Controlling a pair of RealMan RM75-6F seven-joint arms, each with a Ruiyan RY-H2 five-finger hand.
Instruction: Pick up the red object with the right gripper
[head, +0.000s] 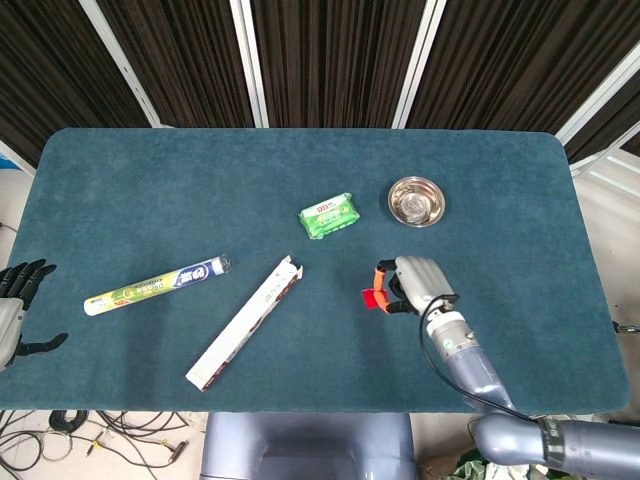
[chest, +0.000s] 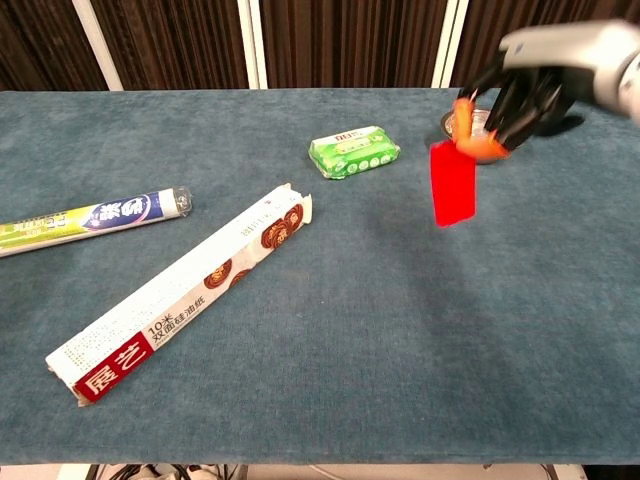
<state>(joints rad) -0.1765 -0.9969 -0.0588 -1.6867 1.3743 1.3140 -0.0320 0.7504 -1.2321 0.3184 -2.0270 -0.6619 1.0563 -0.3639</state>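
The red object (chest: 453, 184) is a flat red card that hangs in the air, well above the blue table (chest: 330, 330). My right hand (chest: 525, 92) pinches its top edge between orange-tipped fingers (chest: 466, 113). From the head view only a small part of the red object (head: 373, 297) shows at the left of my right hand (head: 415, 283). My left hand (head: 17, 305) rests off the table's left edge, fingers spread, holding nothing.
A green wipes pack (chest: 354, 151) lies mid-table and a steel bowl (head: 416, 201) sits at the right back. A long foil box (chest: 185, 291) and a rolled tube (chest: 90, 219) lie to the left.
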